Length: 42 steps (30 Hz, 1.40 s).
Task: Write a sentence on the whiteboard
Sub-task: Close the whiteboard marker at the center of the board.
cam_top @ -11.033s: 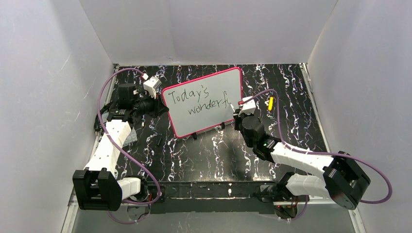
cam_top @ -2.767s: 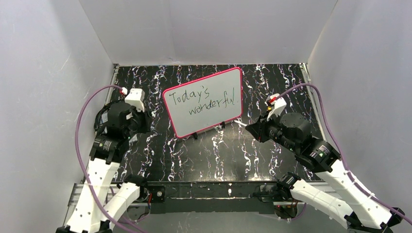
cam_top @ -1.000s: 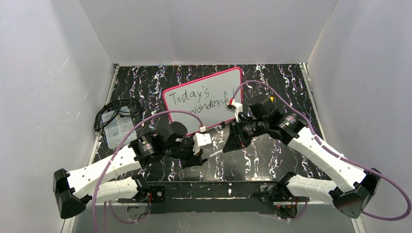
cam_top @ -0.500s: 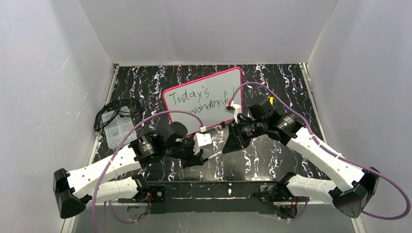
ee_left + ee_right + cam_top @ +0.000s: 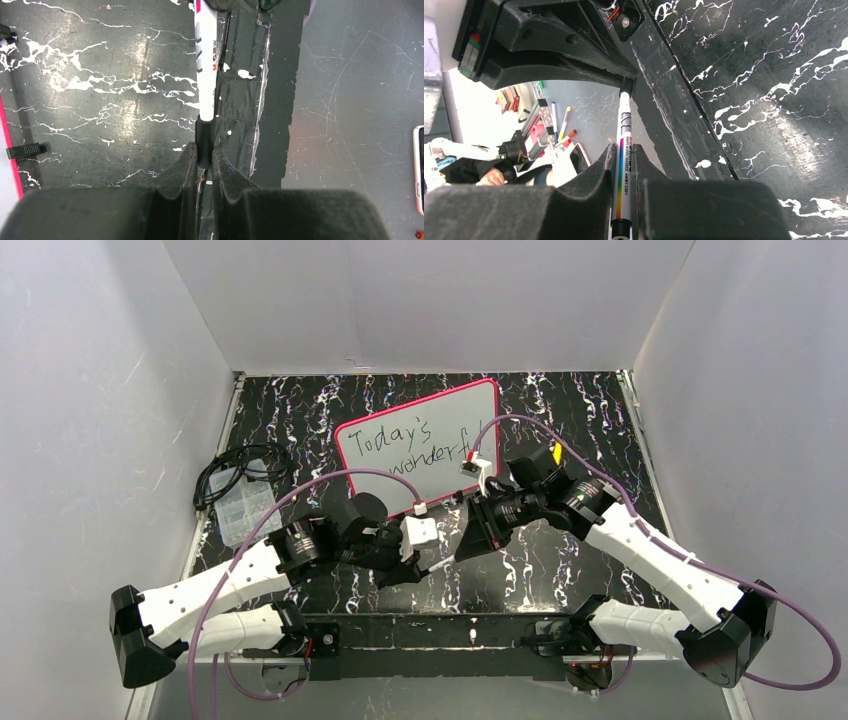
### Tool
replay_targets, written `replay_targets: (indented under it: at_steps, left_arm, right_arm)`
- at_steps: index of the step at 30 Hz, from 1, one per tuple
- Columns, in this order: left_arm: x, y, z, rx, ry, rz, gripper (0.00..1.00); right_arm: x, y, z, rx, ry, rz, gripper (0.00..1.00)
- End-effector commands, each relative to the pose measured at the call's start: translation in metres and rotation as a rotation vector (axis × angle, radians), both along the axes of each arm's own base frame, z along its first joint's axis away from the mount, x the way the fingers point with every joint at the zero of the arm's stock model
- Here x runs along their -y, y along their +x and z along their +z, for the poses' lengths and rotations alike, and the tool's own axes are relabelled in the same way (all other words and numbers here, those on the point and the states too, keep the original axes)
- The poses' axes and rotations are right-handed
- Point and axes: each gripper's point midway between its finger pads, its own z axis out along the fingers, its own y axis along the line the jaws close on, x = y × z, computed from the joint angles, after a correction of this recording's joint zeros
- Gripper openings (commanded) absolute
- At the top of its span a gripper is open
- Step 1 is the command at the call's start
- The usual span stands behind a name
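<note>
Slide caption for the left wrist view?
Left gripper shut on the marker's black cap, white barrel meeting it, over the black marbled table.

We see a bench (image 5: 560,410) topped in black with white marble-like veining, boxed in by three plain white panels: a left wall (image 5: 100,390), a far wall (image 5: 430,300) and a right wall (image 5: 760,390). The light is even and throws no hard shadows. In the left wrist view a soft patch of glare (image 5: 132,107) lies on the bench top. Past the bench's near edge we see a grey, scratched tabletop (image 5: 360,100). Through the right wrist view, a bright, cluttered part of the room shows beyond it.
</note>
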Motion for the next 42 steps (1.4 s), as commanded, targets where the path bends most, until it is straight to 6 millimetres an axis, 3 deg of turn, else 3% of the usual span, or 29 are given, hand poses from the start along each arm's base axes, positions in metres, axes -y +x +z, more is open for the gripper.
replay_targets:
  at_steps: [1, 28, 39, 42]
  left_arm:
    - [0.005, -0.004, 0.006, 0.020, -0.035, -0.031, 0.00]
    - [0.018, -0.002, 0.033, 0.117, -0.108, -0.042, 0.00]
    - [0.012, -0.004, 0.048, 0.125, -0.121, -0.038, 0.00]
    - [0.007, -0.007, 0.053, 0.112, -0.107, -0.034, 0.11]
  right_arm:
    - [-0.003, -0.003, 0.000, -0.013, 0.023, 0.025, 0.01]
    - [-0.015, -0.006, -0.033, -0.090, 0.154, -0.034, 0.01]
    - [-0.020, -0.007, -0.034, -0.101, 0.213, -0.032, 0.01]
    - [-0.021, -0.008, -0.028, -0.097, 0.237, -0.025, 0.01]
